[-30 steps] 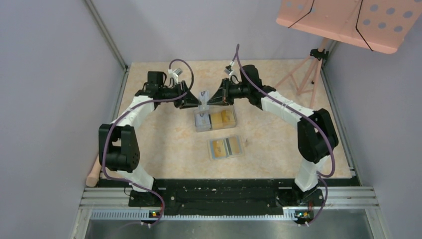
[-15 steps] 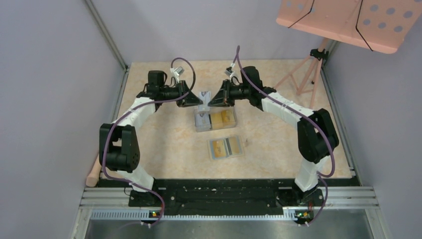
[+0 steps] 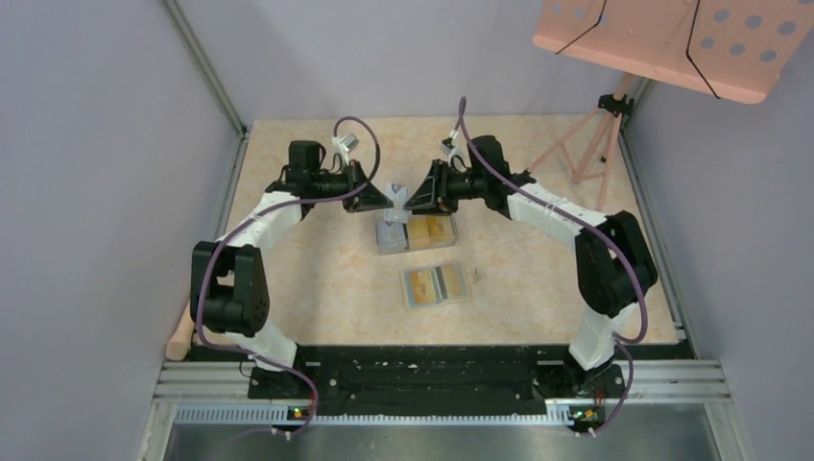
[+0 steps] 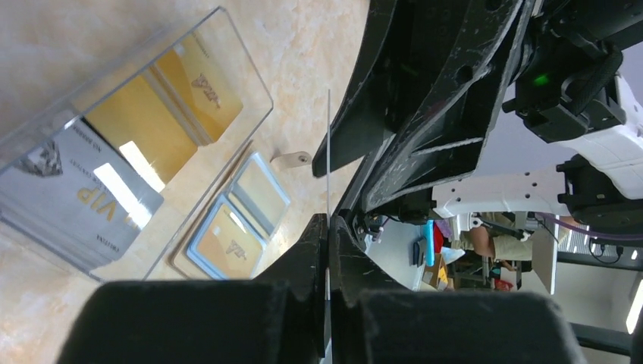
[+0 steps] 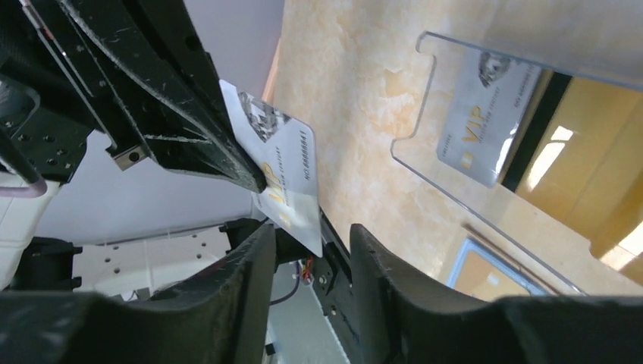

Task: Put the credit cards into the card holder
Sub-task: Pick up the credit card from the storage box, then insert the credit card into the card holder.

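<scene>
The left hand (image 4: 327, 235) was clamped tight on a silver VIP card (image 5: 277, 171), held on edge in the air above the far side of the clear plastic box (image 5: 432, 83). The right hand (image 5: 309, 233) faced it nose to nose, its two fingers standing apart with the card's lower corner in the gap between them, gripping nothing that I could see. This looked like a pass from one hand to the other, probably so the card could be taken at a better angle for sliding into a pocket.

The card holder (image 3: 465, 280) lay open and flat on the desk (image 3: 317, 279), just nearer the arm bases than the box, with a gold card showing in one of its blue-framed pockets. More gold cards (image 4: 136, 125) and another silver one (image 5: 493, 121) waited in the box.

The left wrist view saw the held card only as a thin upright line, which showed the pinch plainly but nothing of its face. The right wrist view gave the printed face and the gap between the fingers. Only the overhead view showed how box, holder and both hands lay relative to each other.
</scene>
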You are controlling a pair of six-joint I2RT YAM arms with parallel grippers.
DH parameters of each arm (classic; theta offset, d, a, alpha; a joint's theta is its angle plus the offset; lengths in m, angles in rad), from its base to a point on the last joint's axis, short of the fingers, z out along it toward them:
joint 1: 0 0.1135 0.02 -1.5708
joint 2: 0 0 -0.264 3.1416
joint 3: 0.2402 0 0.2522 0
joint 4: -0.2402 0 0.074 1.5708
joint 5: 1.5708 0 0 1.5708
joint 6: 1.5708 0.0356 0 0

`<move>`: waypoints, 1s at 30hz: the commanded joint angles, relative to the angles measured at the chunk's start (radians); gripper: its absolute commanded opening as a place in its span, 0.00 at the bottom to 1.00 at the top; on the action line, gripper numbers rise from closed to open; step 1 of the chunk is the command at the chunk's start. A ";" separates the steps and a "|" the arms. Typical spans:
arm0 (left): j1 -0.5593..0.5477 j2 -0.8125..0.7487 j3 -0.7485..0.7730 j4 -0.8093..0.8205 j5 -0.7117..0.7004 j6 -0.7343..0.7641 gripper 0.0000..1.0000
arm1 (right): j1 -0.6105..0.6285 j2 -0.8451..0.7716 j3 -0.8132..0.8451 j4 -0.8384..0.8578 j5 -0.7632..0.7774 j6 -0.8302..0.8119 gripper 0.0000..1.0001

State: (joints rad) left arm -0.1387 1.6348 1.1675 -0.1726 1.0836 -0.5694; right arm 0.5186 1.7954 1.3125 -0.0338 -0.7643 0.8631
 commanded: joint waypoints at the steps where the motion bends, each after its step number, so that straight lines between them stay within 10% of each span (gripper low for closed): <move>1: -0.020 -0.092 -0.062 0.000 -0.075 -0.005 0.00 | -0.038 -0.097 -0.054 -0.034 0.032 -0.056 0.45; 11: -0.184 -0.200 -0.317 0.223 -0.261 -0.213 0.00 | -0.147 -0.243 -0.179 -0.331 0.206 -0.230 0.64; 30: -0.429 -0.050 -0.522 0.515 -0.512 -0.391 0.00 | -0.202 -0.212 -0.398 -0.424 0.274 -0.364 0.57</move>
State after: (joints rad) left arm -0.5583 1.5745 0.6865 0.2455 0.6277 -0.9375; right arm 0.3222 1.5654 0.9371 -0.5133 -0.4648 0.5163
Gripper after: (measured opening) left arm 0.012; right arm 0.578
